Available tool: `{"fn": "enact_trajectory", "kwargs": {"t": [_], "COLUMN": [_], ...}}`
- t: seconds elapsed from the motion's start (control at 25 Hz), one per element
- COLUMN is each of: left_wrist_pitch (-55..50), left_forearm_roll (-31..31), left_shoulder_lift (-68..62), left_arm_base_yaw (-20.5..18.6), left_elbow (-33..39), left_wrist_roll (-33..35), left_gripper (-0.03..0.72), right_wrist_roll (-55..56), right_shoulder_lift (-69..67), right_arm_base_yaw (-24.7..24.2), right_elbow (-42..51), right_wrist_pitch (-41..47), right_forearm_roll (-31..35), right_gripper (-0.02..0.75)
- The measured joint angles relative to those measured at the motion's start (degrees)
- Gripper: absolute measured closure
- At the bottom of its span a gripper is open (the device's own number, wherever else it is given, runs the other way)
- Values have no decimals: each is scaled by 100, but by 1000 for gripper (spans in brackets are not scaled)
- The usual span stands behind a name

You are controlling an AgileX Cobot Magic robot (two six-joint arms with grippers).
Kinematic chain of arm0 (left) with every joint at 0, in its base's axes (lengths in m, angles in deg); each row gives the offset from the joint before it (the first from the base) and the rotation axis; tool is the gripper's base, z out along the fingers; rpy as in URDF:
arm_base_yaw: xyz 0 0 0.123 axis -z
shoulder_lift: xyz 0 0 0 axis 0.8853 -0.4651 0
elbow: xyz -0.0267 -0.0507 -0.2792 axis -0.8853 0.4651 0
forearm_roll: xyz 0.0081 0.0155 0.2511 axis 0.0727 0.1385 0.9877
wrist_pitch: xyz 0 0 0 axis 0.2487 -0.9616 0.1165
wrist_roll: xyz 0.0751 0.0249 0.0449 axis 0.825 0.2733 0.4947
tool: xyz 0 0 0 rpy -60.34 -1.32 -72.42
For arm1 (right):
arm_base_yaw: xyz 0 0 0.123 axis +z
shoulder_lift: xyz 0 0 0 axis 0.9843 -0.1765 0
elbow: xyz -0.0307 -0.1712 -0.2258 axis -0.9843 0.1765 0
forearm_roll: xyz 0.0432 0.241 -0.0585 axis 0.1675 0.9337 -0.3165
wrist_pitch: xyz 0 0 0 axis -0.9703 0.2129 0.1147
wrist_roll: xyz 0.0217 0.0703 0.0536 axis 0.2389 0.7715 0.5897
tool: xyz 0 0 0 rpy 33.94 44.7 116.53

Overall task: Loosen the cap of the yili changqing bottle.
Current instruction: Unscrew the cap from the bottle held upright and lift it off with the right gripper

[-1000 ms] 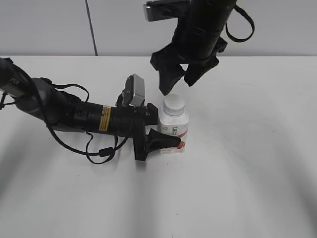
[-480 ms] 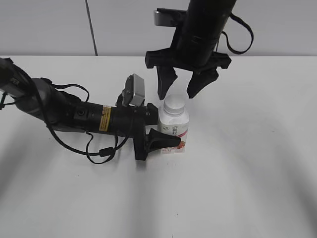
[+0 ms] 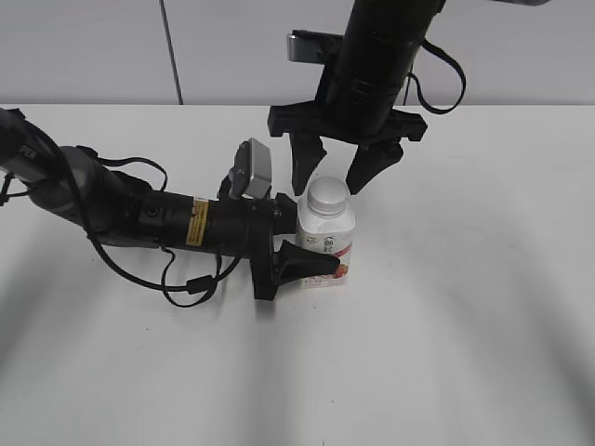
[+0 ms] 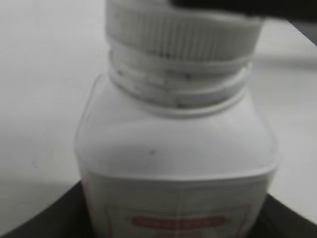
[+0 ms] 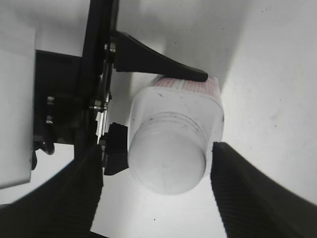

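Note:
The yili changqing bottle (image 3: 325, 240) stands upright on the white table, white with a pink-red label. My left gripper (image 3: 299, 243) lies low from the left and is shut on the bottle's body; the bottle (image 4: 176, 148) fills the left wrist view. The white ribbed cap (image 3: 328, 195) sits on the neck, and it shows in the left wrist view (image 4: 183, 29). My right gripper (image 3: 336, 175) hangs above, open, its fingers on either side of the cap without touching it. In the right wrist view the cap (image 5: 167, 157) lies between the two spread fingers (image 5: 247, 193).
The white table (image 3: 465, 325) spreads around the bottle. A grey wall panel (image 3: 93, 46) runs along the back edge. The left arm with its cables (image 3: 139, 218) lies across the table's left side.
My right gripper has turned at the wrist and come down, from above and behind the cap to straddling it. The left gripper and bottle have not moved.

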Motion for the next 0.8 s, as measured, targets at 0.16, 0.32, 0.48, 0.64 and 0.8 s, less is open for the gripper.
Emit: {"fn": "enact_trajectory", "kwargs": {"t": [0.16,0.32,0.48,0.64,0.8], "left_wrist_pitch": [0,0,0,0,0], "left_forearm_roll": [-7,-7,-7,-7,-7], "left_shoulder_lift": [0,0,0,0,0], "left_arm_base_yaw": [0,0,0,2,2], "left_elbow": [0,0,0,0,0], "left_wrist_roll": [-4,-4,-4,-4,-4], "left_gripper": [259,259,259,259,259], "right_wrist_roll": [13,13,13,19,19], "right_shoulder_lift": [-12,-90,-97,-97,-97], "right_arm_base_yaw": [0,0,0,0,0], "right_elbow": [0,0,0,0,0], "right_wrist_pitch": [-48,-37,-1,5,40], "right_forearm_roll": [18,32,42,53,46], "right_gripper": [214,235,237,237,268]}}
